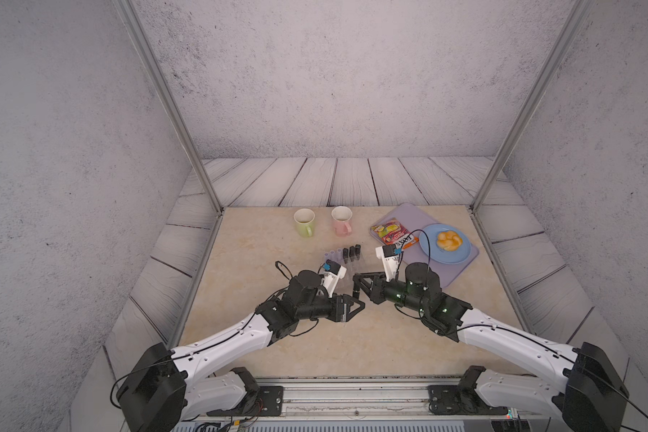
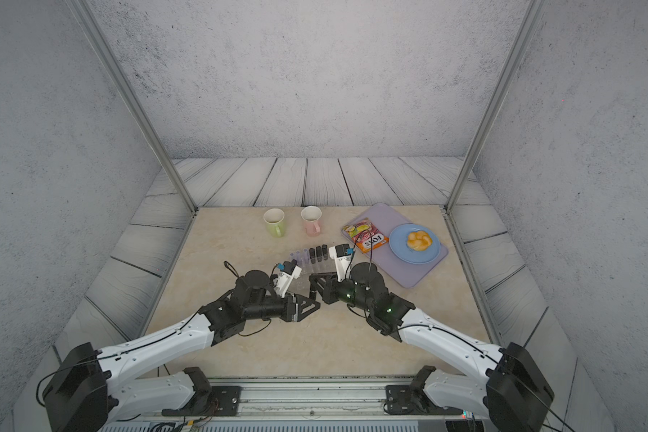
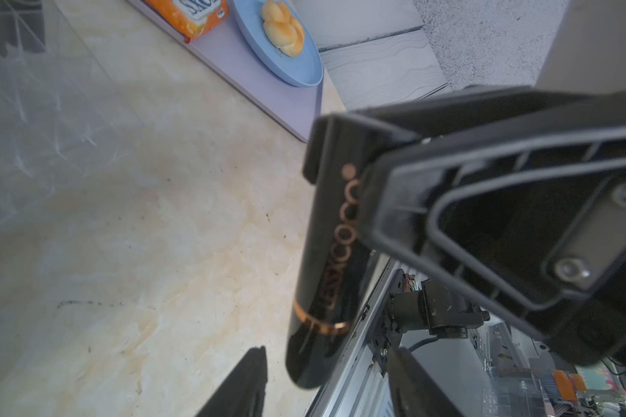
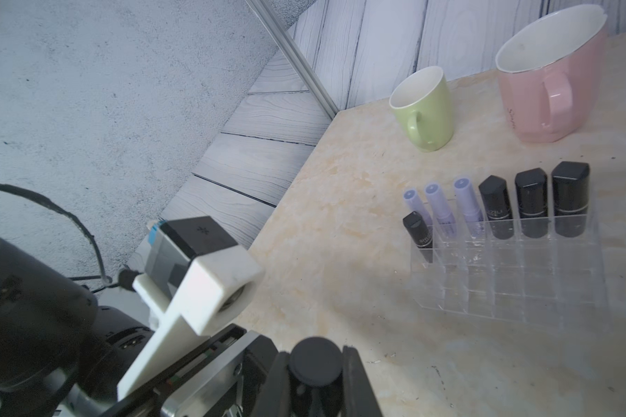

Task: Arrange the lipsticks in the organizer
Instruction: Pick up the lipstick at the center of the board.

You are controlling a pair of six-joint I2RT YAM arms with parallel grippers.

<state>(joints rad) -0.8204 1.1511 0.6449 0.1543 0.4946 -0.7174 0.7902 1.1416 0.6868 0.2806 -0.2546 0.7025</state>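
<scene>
The right gripper (image 4: 316, 375) has its fingers clamped on a black lipstick (image 3: 318, 252), gripping it near one end. The left gripper (image 3: 326, 352) meets it from the opposite side. Its fingers (image 3: 244, 382) stand apart on either side of the tube's other end, below the copper-coloured band, with a sliver of gap showing on each side. This happens near the middle of the surface (image 1: 315, 351), just on the near side of the organizer (image 4: 503, 285). The tube's lower end is well clear of the surface.

The clear organizer sits near the middle of the surface, in front of the green mug (image 4: 425, 108) and the pink mug (image 4: 546, 90), which stand by the far edge. Its row nearest the mugs is full. It holds three lilac lipsticks (image 4: 440, 205) at the left and three black lipsticks (image 4: 531, 202) at the right, all upright in their cells. One more black tube (image 4: 418, 234) stands in the left end cell of the next row.

Toward the far right corner lies a lilac tray (image 1: 461, 269), carrying snack packets (image 1: 390, 230) and a blue plate (image 1: 433, 252) with a knotted bun (image 1: 449, 240).
</scene>
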